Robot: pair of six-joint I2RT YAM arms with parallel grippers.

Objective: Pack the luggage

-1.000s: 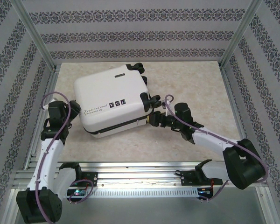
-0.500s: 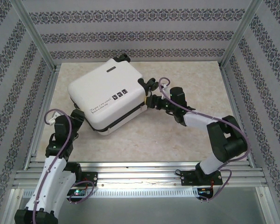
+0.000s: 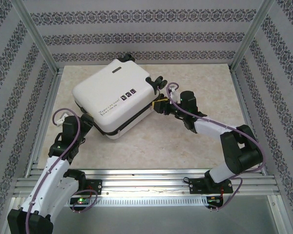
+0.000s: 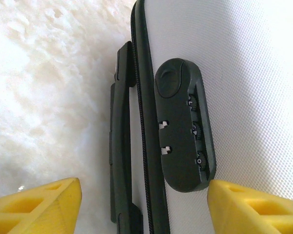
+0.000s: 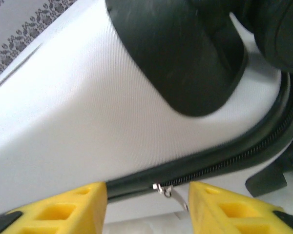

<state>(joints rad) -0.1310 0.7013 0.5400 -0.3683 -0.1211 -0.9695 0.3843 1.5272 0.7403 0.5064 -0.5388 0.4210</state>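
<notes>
While under luggage (image 3: 112, 95), tabletop (image 3: 205, 83); patterned walls (image 3: 146, 36).

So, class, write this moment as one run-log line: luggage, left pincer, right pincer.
luggage: lid down, lying flat | left pincer: open, facing combination lock | right pincer: open, straddling zipper pull at seam

I look down on a beige, marbled tabletop (image 3: 185, 151), boxed in on three sides by walls (image 3: 146, 36) papered pale grey with bands of dark floral pattern. Silver metal posts (image 3: 36, 36) rise at the far corners. A ribbed metal rail (image 3: 146, 183) runs along the near edge, catching bright light. In my left wrist view the tabletop glares almost white.
</notes>
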